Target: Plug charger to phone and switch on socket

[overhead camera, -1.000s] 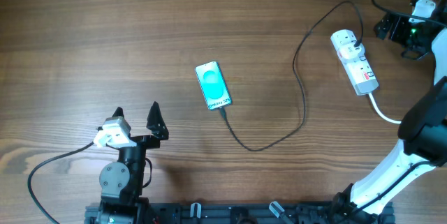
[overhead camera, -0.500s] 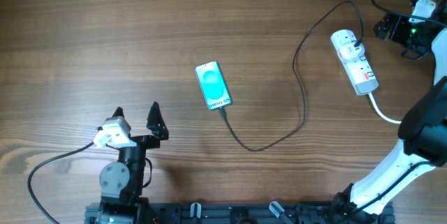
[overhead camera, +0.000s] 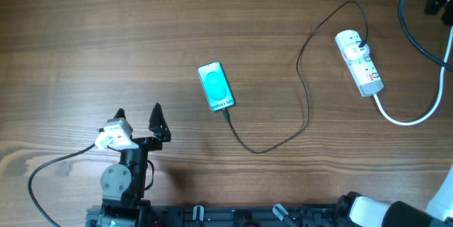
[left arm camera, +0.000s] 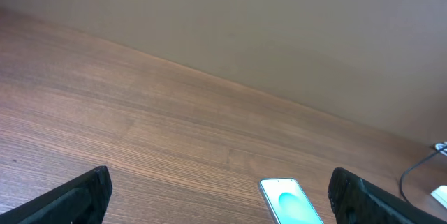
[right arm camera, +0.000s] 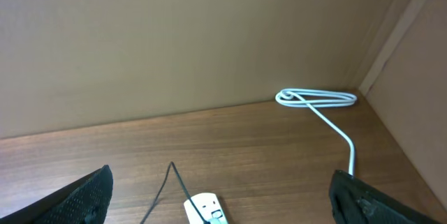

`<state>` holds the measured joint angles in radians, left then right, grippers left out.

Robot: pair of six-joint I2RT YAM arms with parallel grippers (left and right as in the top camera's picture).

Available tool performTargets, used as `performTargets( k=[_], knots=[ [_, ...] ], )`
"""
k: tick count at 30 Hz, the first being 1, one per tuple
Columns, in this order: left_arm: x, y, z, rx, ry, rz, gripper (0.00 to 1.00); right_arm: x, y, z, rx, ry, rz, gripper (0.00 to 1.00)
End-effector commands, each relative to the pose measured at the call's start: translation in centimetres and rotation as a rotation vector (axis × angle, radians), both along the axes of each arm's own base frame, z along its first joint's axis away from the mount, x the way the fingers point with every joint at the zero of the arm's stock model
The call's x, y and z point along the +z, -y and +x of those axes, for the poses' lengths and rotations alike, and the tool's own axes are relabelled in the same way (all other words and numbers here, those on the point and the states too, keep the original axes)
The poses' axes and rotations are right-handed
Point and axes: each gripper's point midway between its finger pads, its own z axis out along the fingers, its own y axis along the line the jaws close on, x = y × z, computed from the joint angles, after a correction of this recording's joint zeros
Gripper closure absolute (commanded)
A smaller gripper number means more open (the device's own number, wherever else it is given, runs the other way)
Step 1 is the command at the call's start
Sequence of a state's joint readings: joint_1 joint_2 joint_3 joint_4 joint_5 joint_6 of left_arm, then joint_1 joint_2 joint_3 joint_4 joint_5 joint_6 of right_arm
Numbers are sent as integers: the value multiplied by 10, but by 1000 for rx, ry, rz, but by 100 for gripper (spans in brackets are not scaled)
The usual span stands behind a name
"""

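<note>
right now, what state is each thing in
phone: lying flat, screen lit, charger connector at its lower end
charger: runs from phone to socket, plug in socket
socket: charger plugged in, switch position unclear
left hand: open, empty
right hand: open, empty

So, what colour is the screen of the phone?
The phone screen is bright cyan-blue with a white strip at one end, clearest in the overhead view.

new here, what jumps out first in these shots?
The phone, cyan screen lit, lies mid-table. A black charger cable loops from its near end across to the white power strip at the right. The left gripper sits open and empty at the near left.
</note>
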<state>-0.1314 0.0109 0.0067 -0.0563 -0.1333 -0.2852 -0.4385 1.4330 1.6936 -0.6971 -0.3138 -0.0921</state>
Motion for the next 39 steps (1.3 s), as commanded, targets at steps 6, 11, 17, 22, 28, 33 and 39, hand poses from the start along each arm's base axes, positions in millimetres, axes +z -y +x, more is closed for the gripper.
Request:
performTargets(
  k=[6,11,17,22,28,33,39],
  knots=[
    [-1,-1,0,1,-1,24,0,-95,-62,-13,199,-244,-196,0],
    [-1,-1,0,1,-1,24,0,-223,-131,-43,422,-63,-163,0],
    [-1,-1,0,1,-1,24,0,-284,-150,-95,343,31,-110,0],
    [0,-1,0,1,0,24,0,-319,-152,-127,310,33,-44,0],
    [-1,-1,0,0,-1,24,0,-332,-147,-150,273,-53,-47,0],
    [-1,-1,0,1,-1,24,0,-300,-140,-149,219,77,-69,0],
    [-1,-1,0,0,-1,24,0,-217,-137,-157,185,428,-136,0]
  ],
)
